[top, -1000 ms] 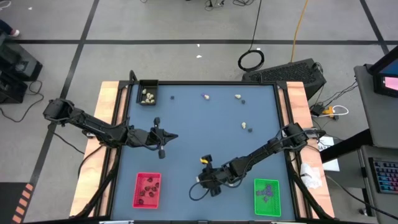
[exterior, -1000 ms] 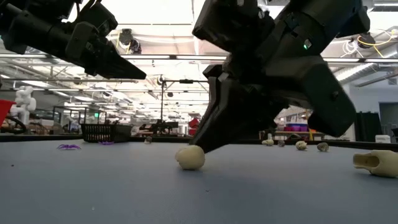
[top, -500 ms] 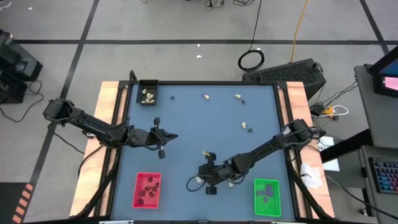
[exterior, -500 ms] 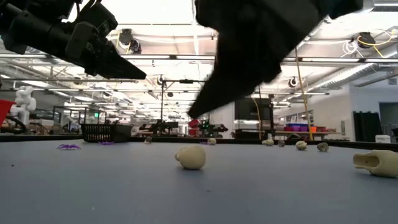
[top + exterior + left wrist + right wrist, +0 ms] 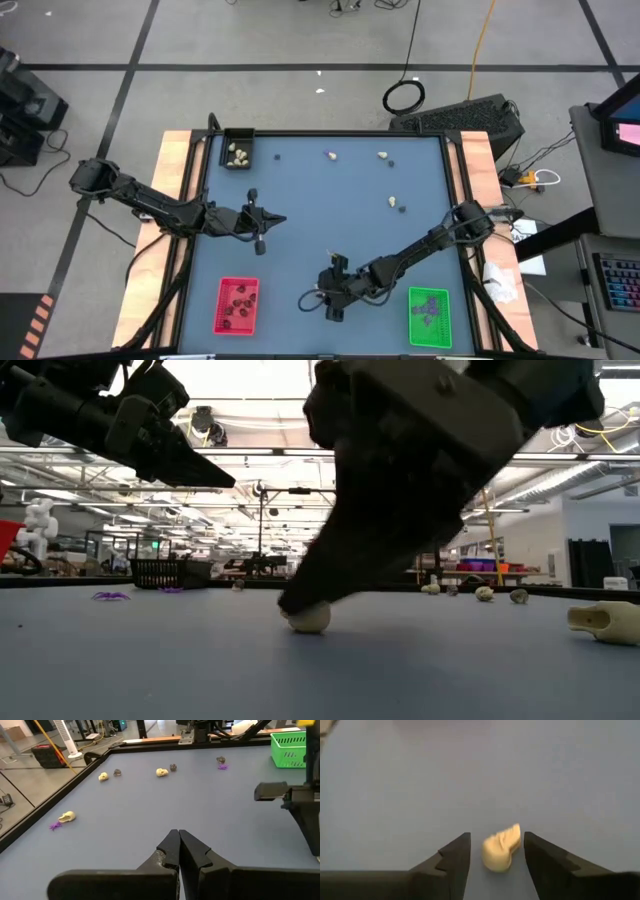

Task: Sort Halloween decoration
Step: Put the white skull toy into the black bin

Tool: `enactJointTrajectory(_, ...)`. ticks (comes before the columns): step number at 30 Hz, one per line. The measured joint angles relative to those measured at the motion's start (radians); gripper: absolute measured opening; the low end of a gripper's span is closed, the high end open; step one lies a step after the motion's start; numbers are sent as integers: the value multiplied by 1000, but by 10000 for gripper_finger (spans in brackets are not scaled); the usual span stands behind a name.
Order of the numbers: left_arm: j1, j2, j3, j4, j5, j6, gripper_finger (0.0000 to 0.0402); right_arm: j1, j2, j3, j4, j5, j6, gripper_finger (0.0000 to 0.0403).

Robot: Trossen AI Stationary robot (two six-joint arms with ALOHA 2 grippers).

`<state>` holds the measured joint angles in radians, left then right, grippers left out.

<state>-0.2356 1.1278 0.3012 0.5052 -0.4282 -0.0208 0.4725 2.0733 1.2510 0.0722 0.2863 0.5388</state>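
Right gripper (image 5: 492,855) low over blue table (image 5: 300,200), between red tray (image 5: 237,305) and green tray (image 5: 430,315). Fingers part open, straddling cream-white lump (image 5: 501,849); nothing gripped, lump resting on table surface. Left gripper (image 5: 178,845) fully closed, empty, hovering near table's left side. More cream lumps in black tray (image 5: 238,152).

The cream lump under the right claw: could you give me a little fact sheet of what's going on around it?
Cream lump: lies on the blue table, between the open fingers of the right claw, not gripped
Left claw: shut, empty, above the table's left part
Black tray: holds cream lumps
Red tray: holds dark lumps
Green tray: holds purple bits
Loose lumps: far side of table
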Motion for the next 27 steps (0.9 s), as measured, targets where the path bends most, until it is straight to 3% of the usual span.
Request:
enactJointTrajectory(5, 0, 0, 0, 0, 0, 0, 1, -4, 37, 2, 19, 5, 9, 151)
enactJointTrajectory(12, 0, 0, 0, -4, 0, 0, 1, -6, 46, 3, 37, 8, -20, 65)
enactJointTrajectory(21, -3, -15, 0, -19, 0, 0, 1, -22, 18, -1, 19, -3, -88, 62)
enactJointTrajectory(27, -28, -138, 0, -91, 1, 0, 1, -84, -1, -1, 25, 22, -159, 62)
